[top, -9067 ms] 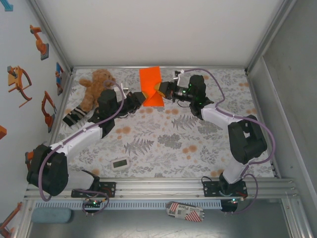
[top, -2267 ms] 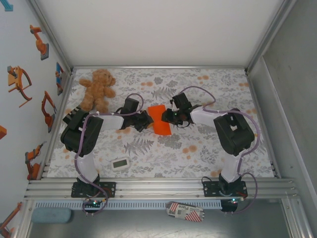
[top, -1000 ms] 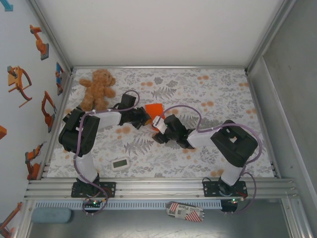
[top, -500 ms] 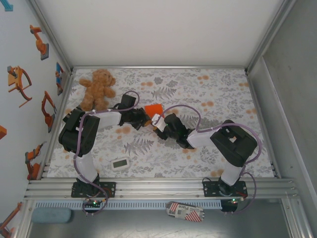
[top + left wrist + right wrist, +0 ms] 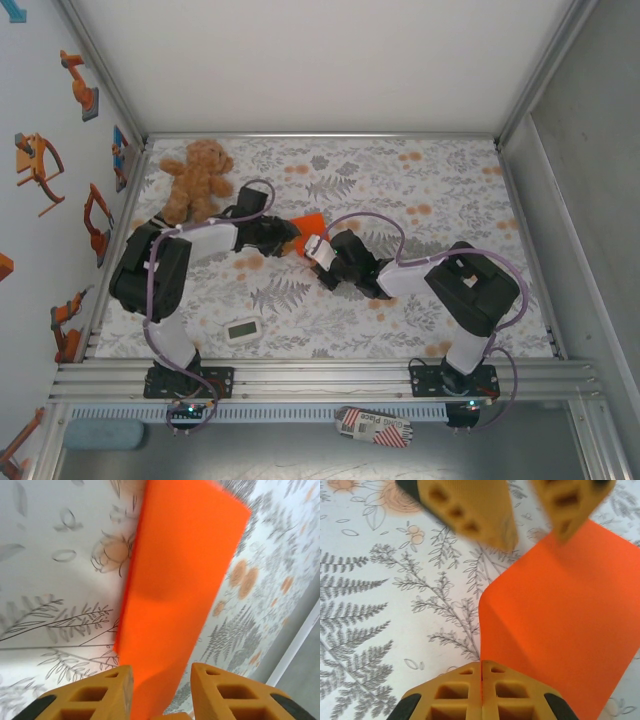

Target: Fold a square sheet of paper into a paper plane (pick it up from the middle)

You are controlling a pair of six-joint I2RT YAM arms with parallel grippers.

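The square sheet of paper is a folded, bright orange strip, lifted off the floral cloth at mid-table; it has no pointed paper plane shape. My right gripper holds its near edge: in the right wrist view the jaws press together with a thin orange line of paper between them. My left gripper is at the sheet's left end. In the left wrist view its jaws stand apart with the paper running between them, a gap showing on the right side. Its blurred fingers face the right wrist camera.
A brown teddy bear sits at the back left, close to the left arm's elbow. A small white timer lies near the front left. Walls close the table at the back and on both sides.
My right gripper has shut on the paper's edge. My left gripper's jaws have come apart around the sheet, and the left arm has shifted slightly left.
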